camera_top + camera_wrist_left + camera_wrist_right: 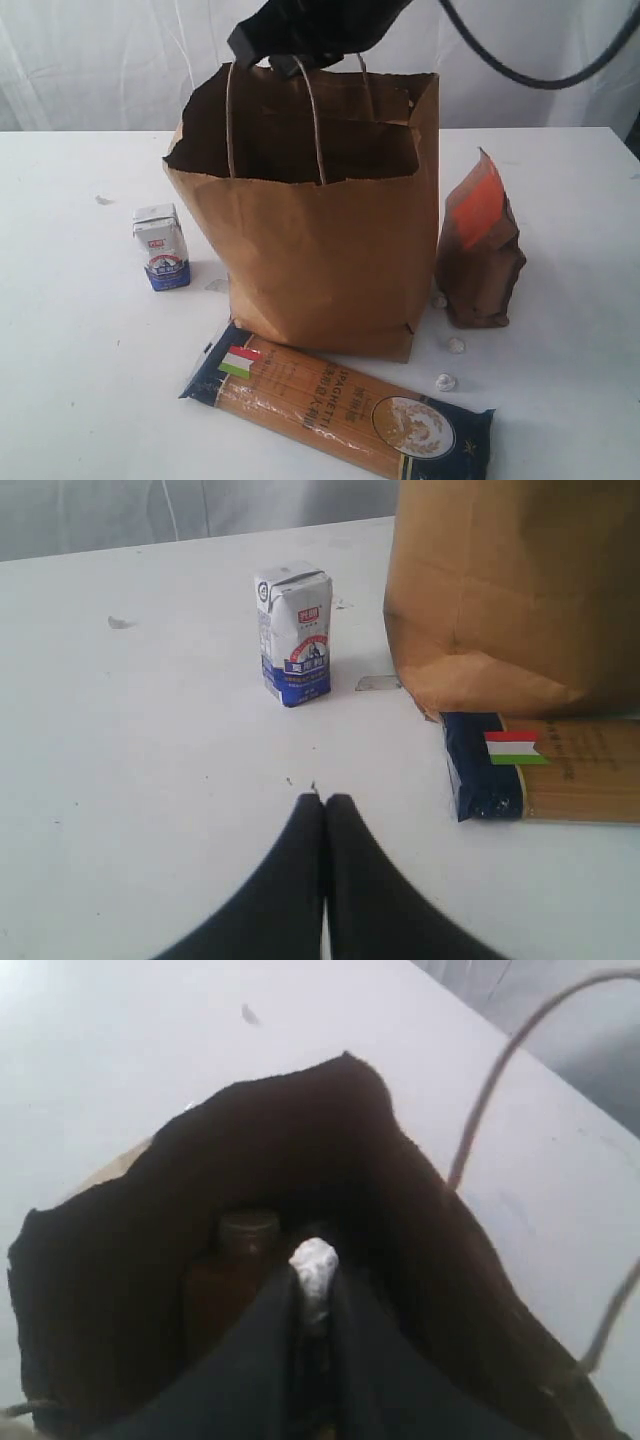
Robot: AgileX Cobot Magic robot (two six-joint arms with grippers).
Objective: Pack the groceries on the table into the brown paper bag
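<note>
The right hand [312,1278] hangs over the mouth of the brown paper bag [320,240], clamped on a small white thing [314,1256]. The left hand [325,802], pressed together and empty, hovers over the bench [120,780]. The milk carton [161,246] stands left of the bag, and the spaghetti pack [340,408] lies in front.

milk carton [161,247] left of bag [320,260], pouch [480,250] right, spaghetti pack [335,410] in front

The exterior view looks down on the surface [80,380], close to the brown paper bag [320,250]. The left wrist view sits low, facing the small milk carton [294,632] and the bag's base, both shared with it. The right wrist view peers into the bag's mouth.
</note>
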